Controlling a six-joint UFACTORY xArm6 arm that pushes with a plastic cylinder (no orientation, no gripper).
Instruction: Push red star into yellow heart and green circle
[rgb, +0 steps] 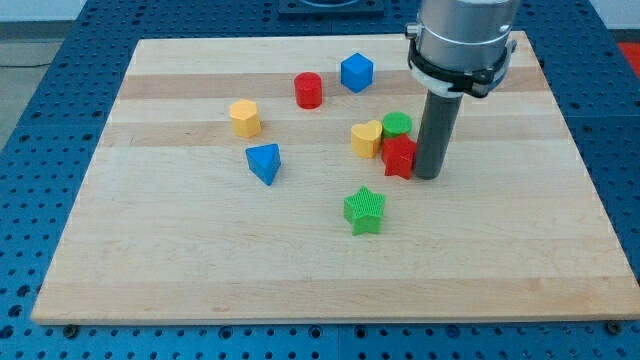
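Item: wooden board (200, 260), pale, on a blue perforated bench (40, 120).

Tool: one dark rod, no gripper and so nothing to spread, press together or pinch. My tip (427, 176) rests on the board in its right half, nearer the top edge than the bottom.

Task pieces:
- red star (399, 157): directly at the view's left of my tip, apparently touching the rod.
- yellow heart (366, 138): just up and to the left of the red star, seemingly in contact with it.
- green circle (397, 124): immediately above the red star, beside the yellow heart; whether a thin gap remains between the circle and the star cannot be settled from this angle.

Governing relation: the red star lies between my tip and the pair. Star sits left of the tip; heart and circle sit up-left and above the star. By my judgement, any remaining push should run leftward and slightly toward the top edge, and the task looks nearly or wholly complete.

Other pieces, not in play:
- green star (364, 210): below the cluster, toward the bottom edge.
- blue triangle (264, 163): left of centre.
- yellow hexagon (244, 117): toward the top left corner.
- red cylinder (308, 90): near the top edge.
- blue hexagonal block (356, 72): near the top edge, right of the red cylinder.
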